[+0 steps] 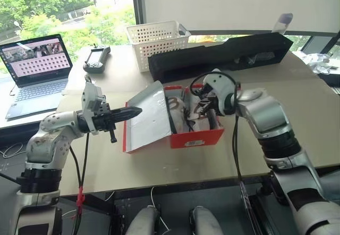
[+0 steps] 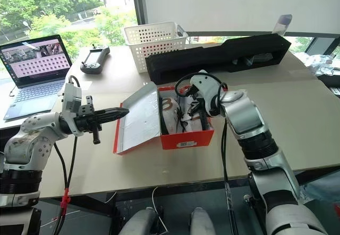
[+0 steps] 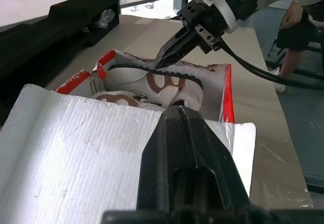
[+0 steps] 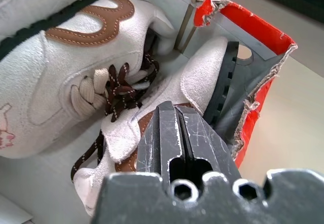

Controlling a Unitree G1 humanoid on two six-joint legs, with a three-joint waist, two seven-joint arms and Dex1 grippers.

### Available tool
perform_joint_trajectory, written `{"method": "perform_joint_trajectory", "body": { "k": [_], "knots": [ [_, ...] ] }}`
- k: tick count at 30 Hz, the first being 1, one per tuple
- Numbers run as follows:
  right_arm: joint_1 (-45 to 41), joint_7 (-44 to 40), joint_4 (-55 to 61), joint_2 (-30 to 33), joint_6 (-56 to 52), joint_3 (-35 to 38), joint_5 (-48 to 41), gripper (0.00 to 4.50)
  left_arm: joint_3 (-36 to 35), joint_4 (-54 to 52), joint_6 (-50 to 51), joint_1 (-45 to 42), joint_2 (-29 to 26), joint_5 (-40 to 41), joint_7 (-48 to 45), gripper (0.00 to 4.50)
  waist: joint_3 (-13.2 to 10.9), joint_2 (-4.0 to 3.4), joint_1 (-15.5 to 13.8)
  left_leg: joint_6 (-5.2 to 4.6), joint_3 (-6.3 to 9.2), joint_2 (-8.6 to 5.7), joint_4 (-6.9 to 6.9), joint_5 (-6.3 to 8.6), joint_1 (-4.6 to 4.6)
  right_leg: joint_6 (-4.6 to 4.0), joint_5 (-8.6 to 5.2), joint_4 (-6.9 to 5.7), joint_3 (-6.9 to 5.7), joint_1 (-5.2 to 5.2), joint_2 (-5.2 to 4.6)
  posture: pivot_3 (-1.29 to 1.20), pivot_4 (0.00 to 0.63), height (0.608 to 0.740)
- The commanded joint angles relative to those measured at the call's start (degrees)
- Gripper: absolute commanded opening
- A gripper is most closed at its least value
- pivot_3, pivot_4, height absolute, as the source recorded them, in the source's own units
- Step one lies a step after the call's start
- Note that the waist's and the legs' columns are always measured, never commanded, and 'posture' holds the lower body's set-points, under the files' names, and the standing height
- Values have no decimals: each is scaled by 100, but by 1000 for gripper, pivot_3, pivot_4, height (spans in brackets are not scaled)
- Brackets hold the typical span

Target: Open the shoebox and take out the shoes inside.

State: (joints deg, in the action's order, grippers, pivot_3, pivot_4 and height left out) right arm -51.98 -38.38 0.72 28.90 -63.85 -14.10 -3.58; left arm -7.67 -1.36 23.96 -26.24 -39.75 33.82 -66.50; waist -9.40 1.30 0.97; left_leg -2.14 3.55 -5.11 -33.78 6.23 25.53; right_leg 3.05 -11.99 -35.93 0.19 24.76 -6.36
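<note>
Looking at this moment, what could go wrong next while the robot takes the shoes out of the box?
1. The right gripper is shut on only an edge of one shoe, so it may slip free.
2. That side of the shoebox is torn; the sole could catch there.
3. The left gripper only hovers above the lid; it could fall shut.

White basket (image 1: 154,41), black tray (image 1: 223,54), laptop (image 1: 37,70), handheld controller (image 1: 96,59)

laptop (image 1: 34,76) cut by frame edge, shoes (image 1: 183,115) half hidden
</note>
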Motion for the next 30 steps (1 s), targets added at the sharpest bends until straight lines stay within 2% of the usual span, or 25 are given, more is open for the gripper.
{"method": "perform_joint_trajectory", "body": {
  "k": [1,2,3,6,11,14,15,24,30],
  "knots": [
    [-131,66,206,121,136,80,6,59,-22,-69,-87,-105,-7,-8,-2,0,0,0,-2,0,0,0,0,0,2,0,0,0,0,2,0,0,150,738],
    [-145,151,206,53,177,170,-2,59,-16,-69,-89,-98,-10,-19,-4,0,0,0,-3,0,0,0,0,0,3,0,0,0,0,3,0,0,150,738],
    [-173,209,195,-2,220,253,-20,589,-12,-68,-85,-94,-13,-23,-6,0,0,0,-2,0,0,0,0,0,4,0,0,0,0,4,0,0,150,738],
    [-220,208,184,-7,306,262,-54,1498,-13,-79,-68,-82,-19,-22,-11,0,0,0,0,0,-1,0,0,0,6,4,4,-1,2,7,1,0,150,738],
    [-550,201,-634,-48,863,26,151,3113,26,-82,-59,-66,-16,-46,-3,0,-2,-4,8,0,-5,0,-2,0,7,0,34,-1,6,11,6,0,150,738],
    [-729,103,-1264,-158,1275,-147,243,4239,25,-111,-44,-41,-20,-44,7,0,-3,-4,6,0,-7,0,-2,0,6,0,34,0,5,11,7,0,150,738],
    [-802,77,-1596,-216,1497,-253,317,4374,24,-119,-40,-34,-22,-43,12,0,-2,-4,16,0,-7,0,-1,0,7,-1,34,0,6,12,8,0,150,738],
    [-1141,-317,-3869,-542,3016,-1071,1062,4374,24,-231,13,40,-60,-50,81,0,-4,-5,39,0,-19,-1,-2,-2,5,-19,50,-2,14,15,22,0,150,738],
    [-1236,-560,-4394,-647,3251,-1026,1195,4374,-11,-294,35,92,-74,-36,134,0,-3,-6,21,2,-20,-1,-3,-2,-23,-15,51,0,16,7,25,0,150,738]
  ]
}}
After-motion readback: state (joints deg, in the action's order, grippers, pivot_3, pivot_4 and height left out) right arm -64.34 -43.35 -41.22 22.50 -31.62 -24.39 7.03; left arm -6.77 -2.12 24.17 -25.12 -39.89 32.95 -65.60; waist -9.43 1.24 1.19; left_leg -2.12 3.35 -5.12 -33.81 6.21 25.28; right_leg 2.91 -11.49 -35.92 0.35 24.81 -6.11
